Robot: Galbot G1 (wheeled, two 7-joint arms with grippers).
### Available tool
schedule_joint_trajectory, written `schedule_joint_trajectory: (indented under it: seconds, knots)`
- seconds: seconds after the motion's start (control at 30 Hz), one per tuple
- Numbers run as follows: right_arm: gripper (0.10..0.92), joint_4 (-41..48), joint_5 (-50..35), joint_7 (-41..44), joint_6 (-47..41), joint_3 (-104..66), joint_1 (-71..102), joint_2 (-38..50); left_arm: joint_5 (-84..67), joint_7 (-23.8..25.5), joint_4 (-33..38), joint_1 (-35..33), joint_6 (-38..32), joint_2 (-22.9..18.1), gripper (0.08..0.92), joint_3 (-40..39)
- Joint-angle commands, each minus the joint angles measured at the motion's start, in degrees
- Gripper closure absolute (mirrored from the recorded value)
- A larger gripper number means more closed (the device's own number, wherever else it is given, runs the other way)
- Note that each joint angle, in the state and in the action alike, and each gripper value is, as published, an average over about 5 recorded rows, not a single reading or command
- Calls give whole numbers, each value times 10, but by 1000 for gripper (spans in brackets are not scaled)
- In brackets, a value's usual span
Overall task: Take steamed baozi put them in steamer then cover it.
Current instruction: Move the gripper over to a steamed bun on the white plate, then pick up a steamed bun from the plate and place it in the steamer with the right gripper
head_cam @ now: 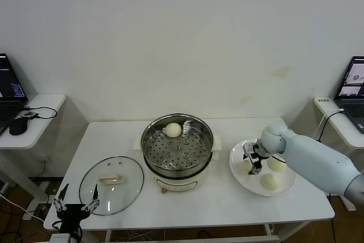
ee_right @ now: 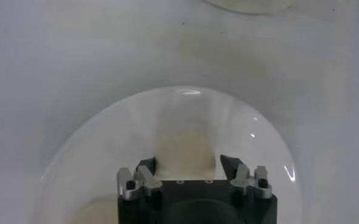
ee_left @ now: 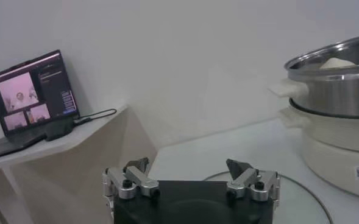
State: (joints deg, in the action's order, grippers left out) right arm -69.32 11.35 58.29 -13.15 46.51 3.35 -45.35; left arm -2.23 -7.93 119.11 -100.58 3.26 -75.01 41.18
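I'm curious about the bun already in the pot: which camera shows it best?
The head view: the steamed baozi lies whole on the steamer tray. The left wrist view catches only its top above the rim; the right wrist view misses it.

— What's in the steamer (head_cam: 177, 152)?
— One baozi (head_cam: 173, 130), at the far edge of the perforated tray. Three more lie on the white plate (head_cam: 288, 188) to its right.
— And the arms?
— The right gripper (head_cam: 252, 161) is down over the plate, at the leftmost bun (head_cam: 245, 167) (contact is hard to tell). The left gripper (head_cam: 77, 203) hangs open by the table's near-left corner, beside the glass cover (head_cam: 111, 184).
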Motion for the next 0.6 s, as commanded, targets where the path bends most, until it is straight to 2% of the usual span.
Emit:
schedule_joint_trajectory:
  seconds: [0.03, 0.37, 0.6]
  knots:
    - [413, 4, 3, 3, -2, -1, 0, -4, 0, 0, 1, 0, 0, 0, 177, 0]
    - [438, -41, -32, 28, -1, 17, -55, 39, 1, 0, 8, -2, 1, 0, 177, 0]
    - [434, -89, -91, 40, -9, 55, -160, 89, 1, 1, 15, -2, 3, 2, 177, -3]
